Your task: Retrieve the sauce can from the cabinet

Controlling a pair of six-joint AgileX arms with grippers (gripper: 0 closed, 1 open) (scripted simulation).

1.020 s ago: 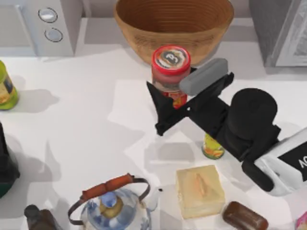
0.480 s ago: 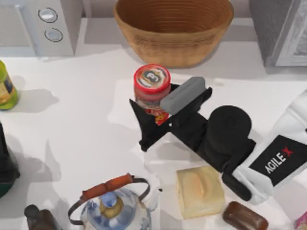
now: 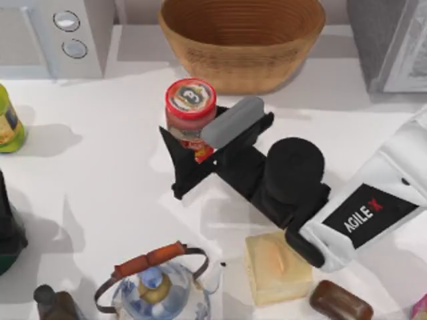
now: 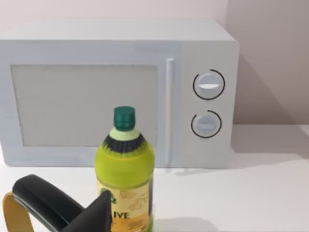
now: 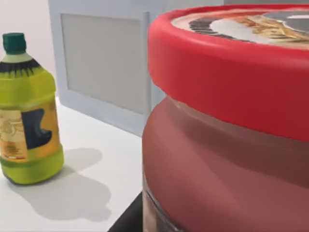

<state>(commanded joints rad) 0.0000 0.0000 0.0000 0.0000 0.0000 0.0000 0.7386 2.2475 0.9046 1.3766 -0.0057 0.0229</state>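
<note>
The sauce can, with a red rim and a pale round top label, stands held a little in front of the wicker bowl. My right gripper is shut on the can's body, with one black finger on its left and a grey pad on its right. In the right wrist view the sauce can looms very close. The grey cabinet sits at the back right corner, well apart from the can. A black fingertip of my left gripper shows beside the green-yellow bottle.
A wicker bowl stands at the back centre, a white microwave at the back left. The green-yellow bottle is at the left edge. A glass kettle, a yellow block and a brown lump crowd the front.
My right gripper has carried the sauce can leftward and slightly toward the front, away from the cabinet side. The arm now covers the small yellow can seen earlier.
</note>
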